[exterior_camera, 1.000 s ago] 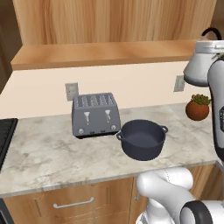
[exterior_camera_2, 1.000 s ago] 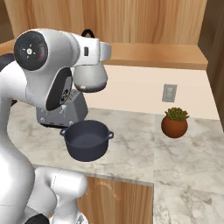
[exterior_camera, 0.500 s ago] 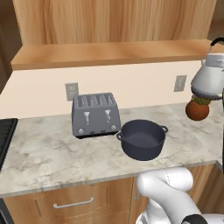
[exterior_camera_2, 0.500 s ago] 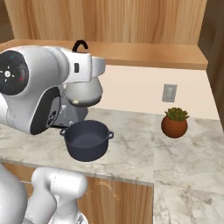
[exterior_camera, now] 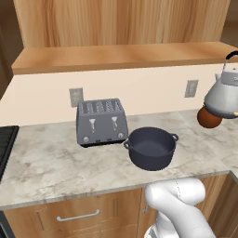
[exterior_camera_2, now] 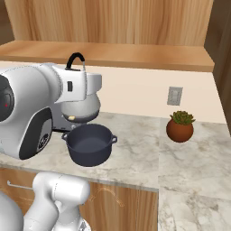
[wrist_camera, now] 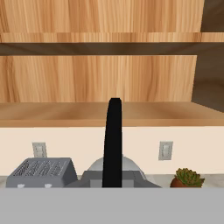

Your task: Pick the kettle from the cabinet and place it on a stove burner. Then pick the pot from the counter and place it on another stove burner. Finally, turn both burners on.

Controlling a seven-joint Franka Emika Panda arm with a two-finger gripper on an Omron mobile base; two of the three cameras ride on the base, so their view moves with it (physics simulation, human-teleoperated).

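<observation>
One step of the job looks roughly half done, as far as I can tell: the pincer [wrist_camera: 113, 186] is clenched on the kettle's black arched handle, and the kettle [exterior_camera: 224, 94] hangs in the air, clear of the cabinet [exterior_camera: 121, 23] and above the right end of the counter [exterior_camera: 56, 162].

In the hand view the handle runs straight up the middle with the silver lid just beneath it, so the grip seems centred.

Still to do, judging from the layout: carry the kettle over to a burner, set it down, come back for the pot [exterior_camera: 151, 148], then turn on both burners.

The pot sits untouched near the counter's front edge, just right of the toaster [exterior_camera: 102, 122]. A sliver of black stove [exterior_camera: 6, 148] shows at the far left edge, well apart from the kettle.

Stuff in the way: going left, the toaster and pot both sit along the route, so I'd guess the kettle needs to stay high. The little plant [exterior_camera_2: 180, 127] sits below and behind the kettle on the right, near the wall. Wall outlets [exterior_camera: 76, 96] are no bother.
</observation>
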